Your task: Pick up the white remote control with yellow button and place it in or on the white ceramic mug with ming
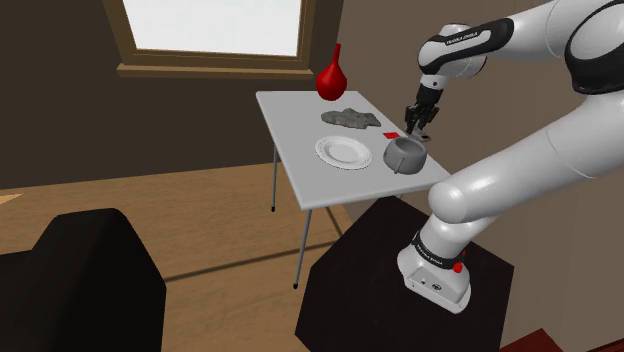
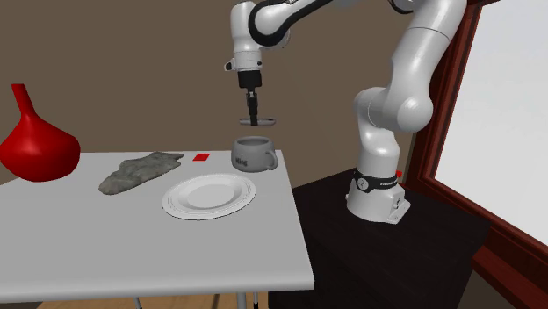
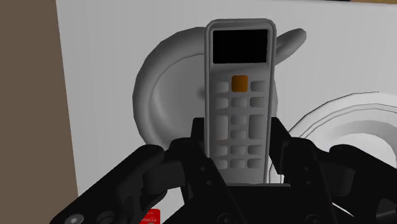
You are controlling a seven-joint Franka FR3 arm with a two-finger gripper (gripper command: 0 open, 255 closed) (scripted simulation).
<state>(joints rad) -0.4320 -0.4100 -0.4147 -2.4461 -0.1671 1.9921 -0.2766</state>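
Brown walls and a wood-framed window (image 1: 215,25) stand behind a white table (image 1: 300,170) on thin legs, over a wooden floor. On the table are a red vase (image 1: 331,78), a grey lumpy object (image 1: 350,118), a small red card (image 1: 391,134), a white plate (image 1: 343,152) and a pale grey mug (image 1: 403,155).

The end effector (image 2: 252,110) hangs above the mug, pointing down. Its fingers are clamped on the long sides of the remote control (image 3: 239,95), near the end away from the screen.

The remote control is light grey, with a black screen and one orange button. It lies roughly level, key face toward the wrist camera. It is directly over the mug's opening, apart from the rim.

The plate sits just beside the mug. The card lies near the mug, toward the grey lumpy object.
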